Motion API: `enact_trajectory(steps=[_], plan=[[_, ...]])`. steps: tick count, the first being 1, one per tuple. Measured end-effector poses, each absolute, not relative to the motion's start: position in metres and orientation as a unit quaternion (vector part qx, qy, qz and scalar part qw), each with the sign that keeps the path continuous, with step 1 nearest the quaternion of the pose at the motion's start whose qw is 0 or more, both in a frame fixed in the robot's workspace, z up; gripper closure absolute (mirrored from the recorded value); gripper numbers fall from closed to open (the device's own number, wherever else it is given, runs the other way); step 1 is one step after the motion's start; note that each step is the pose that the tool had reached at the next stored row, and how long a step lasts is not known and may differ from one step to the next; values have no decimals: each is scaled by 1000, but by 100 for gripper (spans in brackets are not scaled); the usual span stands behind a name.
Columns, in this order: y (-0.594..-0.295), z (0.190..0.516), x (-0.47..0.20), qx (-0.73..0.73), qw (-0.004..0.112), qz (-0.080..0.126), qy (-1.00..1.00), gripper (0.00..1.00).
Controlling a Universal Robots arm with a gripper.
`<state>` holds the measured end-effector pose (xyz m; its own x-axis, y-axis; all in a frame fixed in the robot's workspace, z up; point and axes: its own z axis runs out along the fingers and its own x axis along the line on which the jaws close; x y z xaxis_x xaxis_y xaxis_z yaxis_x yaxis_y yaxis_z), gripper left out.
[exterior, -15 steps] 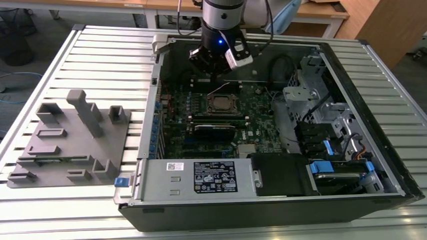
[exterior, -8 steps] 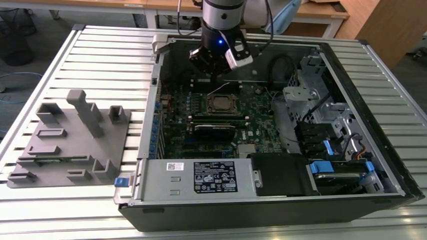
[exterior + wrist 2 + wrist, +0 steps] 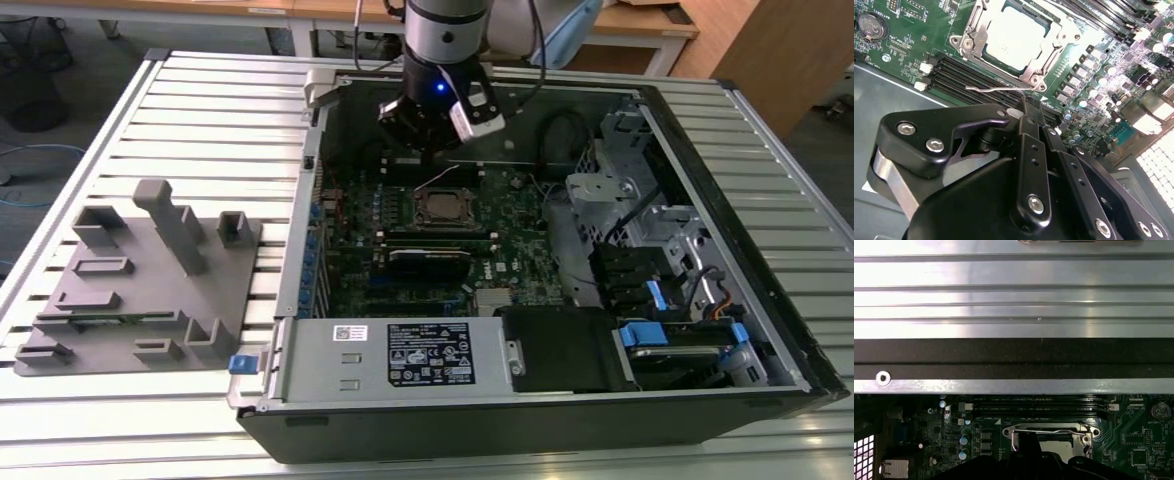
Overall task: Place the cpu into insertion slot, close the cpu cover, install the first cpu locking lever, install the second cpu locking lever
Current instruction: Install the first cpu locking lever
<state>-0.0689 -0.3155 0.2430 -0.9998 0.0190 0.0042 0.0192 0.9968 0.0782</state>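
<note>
We saw the pincer (image 3: 1033, 111) narrow, fingers together on nothing, the cpu (image 3: 1015, 36) seated in the insertion slot (image 3: 1036, 80) just beyond its tips, the cpu cover (image 3: 1056, 37) down over it, a thin wire lever (image 3: 996, 89) between.

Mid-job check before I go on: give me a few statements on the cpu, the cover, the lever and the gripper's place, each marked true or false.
1. The cpu lies in the insertion slot. True.
2. The cpu cover stands tipped up, away from the chip. False: it lies flat, framing the cpu through its cutout.
3. The gripper hangs over a grey fixture out on the table. False: it is inside the case, above the motherboard and close to the socket.
4. A thin wire lever runs beside the socket, on the side of the memory slots. True; whether it is latched cannot be told.
</note>
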Motion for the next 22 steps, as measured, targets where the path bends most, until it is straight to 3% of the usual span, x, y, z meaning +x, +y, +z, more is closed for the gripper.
enact_trajectory(steps=[22], plan=[[-308,233,-59,-10,2,-37,-999,89]])
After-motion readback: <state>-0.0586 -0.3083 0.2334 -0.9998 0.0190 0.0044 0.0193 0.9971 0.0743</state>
